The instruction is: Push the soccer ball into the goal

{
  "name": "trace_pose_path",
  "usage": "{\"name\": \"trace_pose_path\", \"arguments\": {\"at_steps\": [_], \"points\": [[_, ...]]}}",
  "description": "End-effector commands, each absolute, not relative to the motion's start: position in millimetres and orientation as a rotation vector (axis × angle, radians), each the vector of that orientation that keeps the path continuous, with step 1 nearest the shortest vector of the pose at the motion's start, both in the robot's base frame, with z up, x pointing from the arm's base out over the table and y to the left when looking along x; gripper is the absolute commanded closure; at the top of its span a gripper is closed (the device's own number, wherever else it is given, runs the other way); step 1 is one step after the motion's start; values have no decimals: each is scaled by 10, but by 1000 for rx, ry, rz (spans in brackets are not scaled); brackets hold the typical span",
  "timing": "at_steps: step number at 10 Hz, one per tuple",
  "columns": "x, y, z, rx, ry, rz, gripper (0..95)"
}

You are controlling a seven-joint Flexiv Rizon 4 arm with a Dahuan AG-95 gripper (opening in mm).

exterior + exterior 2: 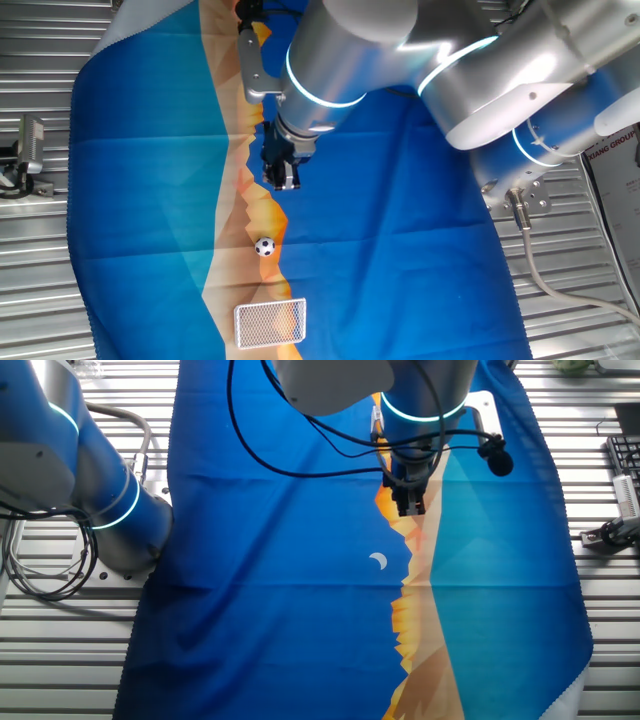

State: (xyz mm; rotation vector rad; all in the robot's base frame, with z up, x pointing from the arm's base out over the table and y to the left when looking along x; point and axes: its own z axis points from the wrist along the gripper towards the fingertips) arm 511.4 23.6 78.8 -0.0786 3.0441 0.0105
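Arm (400, 50) bent over cloth (150, 180), fingers (283, 180) downward

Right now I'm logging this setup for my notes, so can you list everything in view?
soccer ball: one, white with black patches, on the cloth between gripper and goal.
goal: one, white frame with mesh, near the cloth's lower edge.
cloth: one, blue with an orange mountain print, covering the table.
white crescent: one, printed on the cloth.
arm: one, silver with glowing rings.
gripper: one, dark, above the ball, state unclear.
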Motion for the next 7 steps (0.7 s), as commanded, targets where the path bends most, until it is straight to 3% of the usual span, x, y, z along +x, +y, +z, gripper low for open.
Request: {"name": "trace_pose_path", "arguments": {"at_steps": [1,7], "points": [[5120,244,764,-74,3035,3,950],[5196,366,720,-32,3034,-3,950]]}}
